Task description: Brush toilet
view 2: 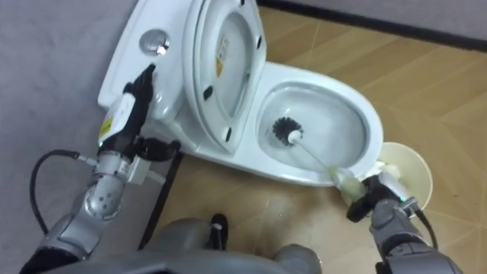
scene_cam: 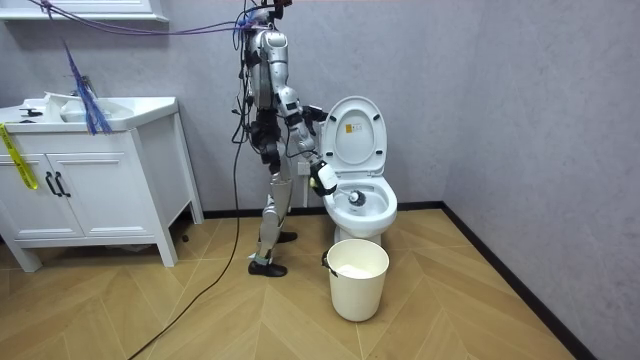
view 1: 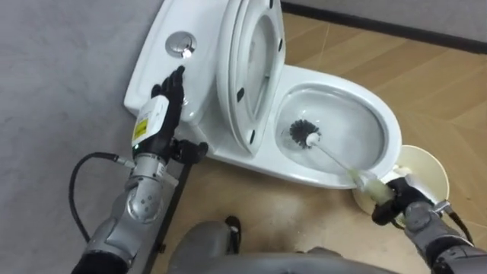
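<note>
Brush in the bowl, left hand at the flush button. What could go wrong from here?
The right hand grips the white-handled, black-bristled toilet brush at the handle's far end; scrubbing leverage could twist it loose.
The left hand's straight fingers sit at the round chrome flush button; a flush with the brush in the white toilet bowl might splash.
The cream plastic bucket stands just under the right hand; a swing could knock it.

Eye views look closely down on the toilet (view 1: 335, 78); distant room view faces it.
</note>
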Available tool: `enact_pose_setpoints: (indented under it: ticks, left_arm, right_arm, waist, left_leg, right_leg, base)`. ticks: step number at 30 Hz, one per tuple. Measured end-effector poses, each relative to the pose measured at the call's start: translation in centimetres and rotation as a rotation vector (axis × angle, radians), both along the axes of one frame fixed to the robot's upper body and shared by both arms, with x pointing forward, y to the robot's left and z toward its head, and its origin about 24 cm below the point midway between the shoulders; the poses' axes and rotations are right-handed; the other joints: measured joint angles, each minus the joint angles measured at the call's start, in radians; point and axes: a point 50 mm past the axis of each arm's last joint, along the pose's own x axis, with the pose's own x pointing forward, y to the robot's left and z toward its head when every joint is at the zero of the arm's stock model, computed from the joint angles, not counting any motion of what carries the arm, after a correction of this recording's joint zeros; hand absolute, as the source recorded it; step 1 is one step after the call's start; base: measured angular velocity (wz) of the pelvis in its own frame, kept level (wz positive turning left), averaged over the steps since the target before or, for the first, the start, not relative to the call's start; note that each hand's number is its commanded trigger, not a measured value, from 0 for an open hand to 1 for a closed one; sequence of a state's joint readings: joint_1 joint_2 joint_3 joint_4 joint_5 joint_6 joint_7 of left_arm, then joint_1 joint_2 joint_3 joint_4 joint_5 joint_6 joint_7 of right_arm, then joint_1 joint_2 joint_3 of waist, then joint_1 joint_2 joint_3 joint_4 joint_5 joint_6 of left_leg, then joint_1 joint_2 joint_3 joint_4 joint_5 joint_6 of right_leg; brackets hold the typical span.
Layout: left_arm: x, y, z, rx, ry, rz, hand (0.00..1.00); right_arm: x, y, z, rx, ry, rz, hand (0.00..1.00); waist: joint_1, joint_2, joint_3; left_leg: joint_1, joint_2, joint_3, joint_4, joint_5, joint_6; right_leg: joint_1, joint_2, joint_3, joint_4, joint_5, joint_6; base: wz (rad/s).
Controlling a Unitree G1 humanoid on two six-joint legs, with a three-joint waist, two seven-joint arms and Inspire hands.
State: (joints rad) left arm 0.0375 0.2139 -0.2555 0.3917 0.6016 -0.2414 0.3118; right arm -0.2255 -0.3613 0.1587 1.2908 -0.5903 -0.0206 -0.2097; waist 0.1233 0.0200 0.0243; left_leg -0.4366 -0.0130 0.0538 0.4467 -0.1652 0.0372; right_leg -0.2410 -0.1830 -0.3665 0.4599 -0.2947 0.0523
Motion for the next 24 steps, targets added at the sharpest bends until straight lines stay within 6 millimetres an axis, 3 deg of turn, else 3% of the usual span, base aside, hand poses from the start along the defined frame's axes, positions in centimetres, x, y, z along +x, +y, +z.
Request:
enact_pose_setpoints:
  ticks: [2, 4, 5, 8, 13, 18, 24]
  left_arm:
    - [0.9, -0.4, 0.7, 0.011, -0.043, -0.022, 0.0]
    - [2.3, -0.9, 2.0, 0.03, -0.108, -0.055, 0.0]
    - [2.6, -1.1, 2.3, 0.037, -0.124, -0.065, 0.0]
    - [3.5, -1.1, 3.5, 0.138, -0.213, -0.104, 0.0]
    - [3.9, -0.7, 4.7, 0.229, -0.327, -0.141, 0.0]
    - [4.2, -0.9, 5.5, 0.253, -0.385, -0.162, 0.0]
    - [4.8, -1.2, 6.5, 0.241, -0.461, -0.151, 0.0]
  right_arm:
    - [1.3, -0.6, 1.0, -0.05, -0.019, 0.045, 1.0]
    - [3.5, -1.5, 2.7, -0.141, -0.049, 0.112, 1.0]
    - [3.9, -1.7, 3.2, -0.162, -0.059, 0.124, 1.0]
    - [6.0, -2.5, 5.2, -0.27, -0.117, 0.194, 1.0]
    - [9.0, -2.8, 8.2, -0.433, -0.184, 0.322, 1.0]
    - [10.5, -3.2, 10.3, -0.538, -0.211, 0.397, 1.0]
    - [11.2, -2.8, 11.3, -0.614, -0.252, 0.429, 1.0]
  waist:
    - [0.02, 0.0, 0.0029]
    - [0.024, 0.003, 0.0193]
    - [0.025, 0.003, 0.021]
    - [0.041, 0.002, 0.0227]
    - [0.063, 0.008, 0.0253]
    - [0.079, 0.011, 0.0266]
    - [0.087, 0.018, 0.0312]
  left_leg:
    - [-0.056, 0.0, 0.0, 0.023, 0.004, 0.006]
    - [-0.122, 0.0, -0.003, 0.032, 0.018, 0.014]
    - [-0.138, -0.002, -0.003, 0.032, 0.025, 0.015]
    - [-0.214, -0.005, 0.008, 0.035, 0.05, 0.022]
    - [-0.312, 0.002, 0.024, 0.089, 0.054, 0.024]
    - [-0.369, 0.001, 0.027, 0.116, 0.051, 0.027]
    - [-0.451, 0.0, 0.026, 0.185, 0.036, 0.026]
  right_leg:
    - [-0.067, -0.01, 0.007, 0.047, -0.004, -0.002]
    - [-0.144, -0.024, 0.007, 0.081, -0.007, -0.007]
    - [-0.163, -0.027, 0.008, 0.088, -0.007, -0.008]
    - [-0.256, -0.043, 0.014, 0.131, -0.008, -0.014]
    - [-0.364, -0.047, 0.034, 0.19, -0.01, -0.022]
    - [-0.43, -0.064, 0.04, 0.242, -0.025, -0.029]
    - [-0.512, -0.08, 0.043, 0.324, -0.059, -0.037]
  base:
    - [-0.07]
    - [0.04]
    - [0.07]
    - [-0.04]
    - [-0.03]
    - [0.02]
    - [0.06]
